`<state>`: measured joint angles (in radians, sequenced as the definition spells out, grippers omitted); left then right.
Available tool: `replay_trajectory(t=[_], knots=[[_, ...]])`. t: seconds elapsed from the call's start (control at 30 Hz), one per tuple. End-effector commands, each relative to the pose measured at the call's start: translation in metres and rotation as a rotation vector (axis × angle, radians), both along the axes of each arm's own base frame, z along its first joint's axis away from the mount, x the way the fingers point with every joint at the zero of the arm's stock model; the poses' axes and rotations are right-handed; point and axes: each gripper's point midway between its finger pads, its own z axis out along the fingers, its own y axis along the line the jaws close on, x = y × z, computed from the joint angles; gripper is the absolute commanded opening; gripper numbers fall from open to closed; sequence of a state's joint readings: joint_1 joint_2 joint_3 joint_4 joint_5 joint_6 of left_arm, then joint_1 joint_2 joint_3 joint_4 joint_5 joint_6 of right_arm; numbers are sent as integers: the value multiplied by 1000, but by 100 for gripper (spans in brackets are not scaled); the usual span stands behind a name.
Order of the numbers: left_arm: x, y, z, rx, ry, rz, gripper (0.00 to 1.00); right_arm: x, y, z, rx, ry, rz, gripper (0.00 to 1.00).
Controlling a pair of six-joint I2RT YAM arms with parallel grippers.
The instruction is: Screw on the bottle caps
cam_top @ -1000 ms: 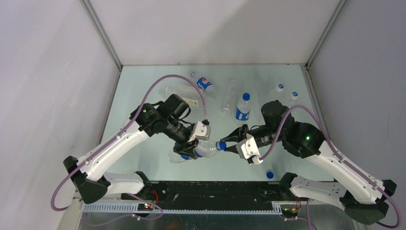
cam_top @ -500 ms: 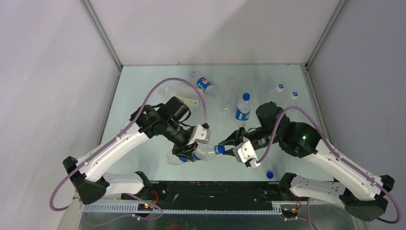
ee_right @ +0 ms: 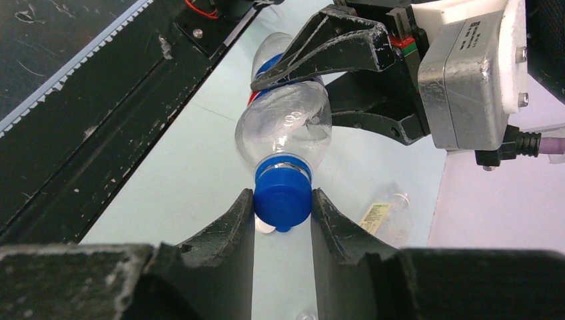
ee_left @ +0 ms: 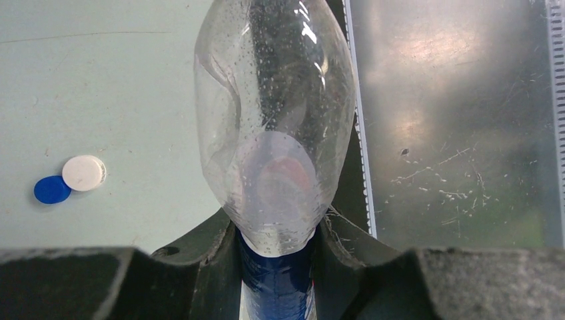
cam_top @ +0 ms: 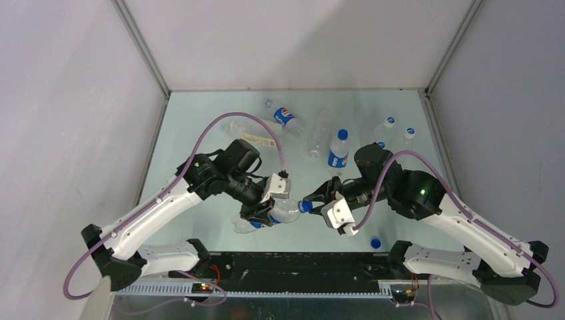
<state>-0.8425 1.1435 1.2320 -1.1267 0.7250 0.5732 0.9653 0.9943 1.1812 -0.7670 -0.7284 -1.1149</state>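
Observation:
My left gripper is shut on a clear bottle with a blue label, held tilted, cap end up, above the table's near edge; it fills the left wrist view. My right gripper is shut on the blue cap that sits on this bottle's neck. In the right wrist view the cap is pinched between my two fingers, with the bottle and the left gripper behind it. A loose blue cap and a white cap lie side by side on the table.
Several other bottles lie or stand at the back: a blue-labelled one, a capped upright one, a pale-labelled one, two small capped ones. A blue cap lies near the right arm base. The black rail runs along the near edge.
Both arms have shifted slightly toward the near edge with the bottle between them; the right gripper has stayed closed on the cap.

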Motion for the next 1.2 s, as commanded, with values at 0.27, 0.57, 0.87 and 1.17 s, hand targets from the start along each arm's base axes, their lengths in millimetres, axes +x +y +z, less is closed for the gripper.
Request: replay_trajectory(t=[0.27, 0.57, 0.87, 1.17], knots=[[22, -39, 46, -272, -192, 5, 0, -16, 15, -1, 0, 187, 54, 0], [36, -41, 65, -373, -298, 120, 0, -8, 19, 0, -18, 338, -52, 0], [59, -39, 82, -437, -390, 266, 0, 9, 27, 3, -24, 568, -294, 0], [79, -34, 95, -497, -453, 414, 0, 31, 39, 9, 23, 913, -619, 0]])
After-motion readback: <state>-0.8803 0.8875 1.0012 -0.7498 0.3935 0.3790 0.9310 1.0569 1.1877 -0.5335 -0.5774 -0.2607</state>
